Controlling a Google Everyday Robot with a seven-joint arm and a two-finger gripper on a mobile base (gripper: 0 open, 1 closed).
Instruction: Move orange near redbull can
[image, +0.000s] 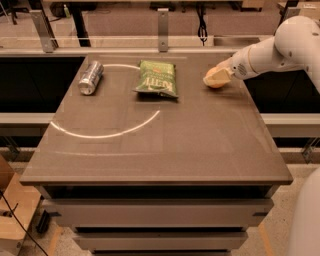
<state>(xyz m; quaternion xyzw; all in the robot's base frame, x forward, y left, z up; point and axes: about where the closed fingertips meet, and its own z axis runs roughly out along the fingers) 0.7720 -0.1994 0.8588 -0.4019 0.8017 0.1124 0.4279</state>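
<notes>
My gripper is at the far right of the table top, low over the surface, on the end of the white arm that reaches in from the right. The orange is right at the gripper and mostly covered by it; only a little orange shows above and below the finger. The redbull can, slim and silvery, lies on its side at the far left of the table, well apart from the gripper.
A green crinkly chip bag lies between the can and the gripper. The brown table has a white arc marked on it. A rail with metal posts runs behind the table's far edge.
</notes>
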